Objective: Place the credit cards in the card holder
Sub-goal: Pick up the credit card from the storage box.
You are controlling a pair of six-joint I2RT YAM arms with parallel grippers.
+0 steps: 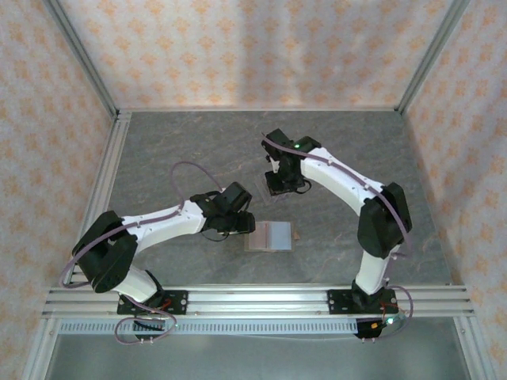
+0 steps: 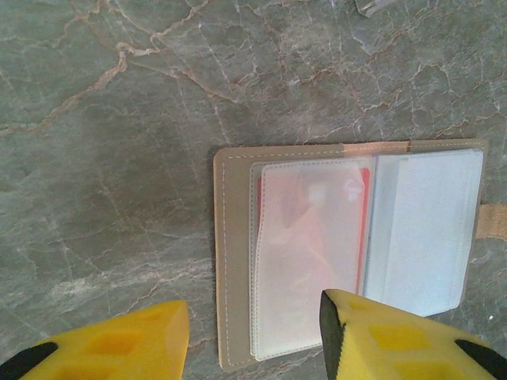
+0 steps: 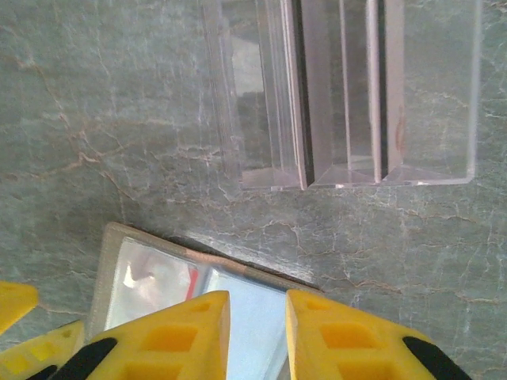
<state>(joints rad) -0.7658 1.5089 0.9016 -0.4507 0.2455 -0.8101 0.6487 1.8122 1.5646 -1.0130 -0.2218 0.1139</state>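
Observation:
The tan card holder lies open and flat on the table, its clear sleeves facing up. In the left wrist view a red credit card sits inside the frosted left sleeve of the card holder. My left gripper is open just above it, with one finger over the table and the other over the sleeves, and nothing is gripped. My right gripper hovers over the clear stand beyond the far edge of the card holder. Its jaws are a little apart with nothing between them. A red card edge shows through the sleeve.
A clear acrylic slotted stand stands on the grey marble table just beyond the holder, under the right wrist. The holder's closing tab sticks out on its right side. Aluminium frame rails and patterned walls enclose the table.

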